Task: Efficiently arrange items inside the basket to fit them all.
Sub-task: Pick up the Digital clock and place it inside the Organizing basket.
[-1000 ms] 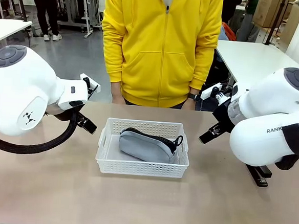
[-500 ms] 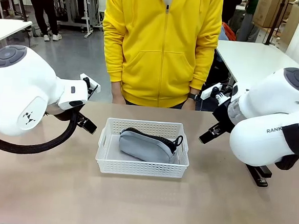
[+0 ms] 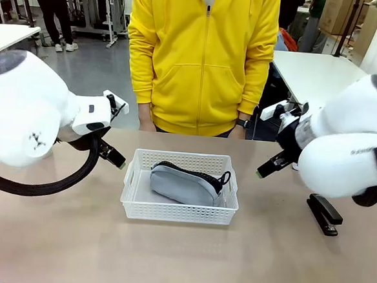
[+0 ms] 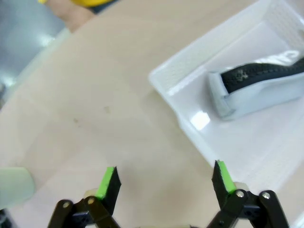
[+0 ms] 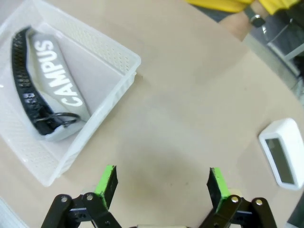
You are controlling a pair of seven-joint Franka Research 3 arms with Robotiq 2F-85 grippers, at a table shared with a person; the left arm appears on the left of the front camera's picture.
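The white perforated basket (image 3: 134,206) sits mid-table with the grey zippered pouch (image 3: 182,186) lying inside it, its ring pull at the right end. From the wrists I see the same basket (image 4: 176,71) (image 5: 121,61) and pouch (image 4: 259,90) (image 5: 52,90). My left gripper (image 4: 165,179) is open above bare table left of the basket. My right gripper (image 5: 161,183) is open above bare table right of it. The black stapler (image 3: 324,214) lies at the table's right. The small white box (image 5: 282,153) rests near the far right. A pale green cup (image 4: 14,187) shows at the edge.
A person in a yellow jacket (image 3: 204,58) stands at the far side of the table, hands down at the table edge. The wooden table (image 3: 180,257) has open room in front of the basket and on both sides.
Both arms have shifted: the left arm rose and moved a little toward the basket, the right arm lifted and uncovered the stapler. Basket and pouch stayed put.
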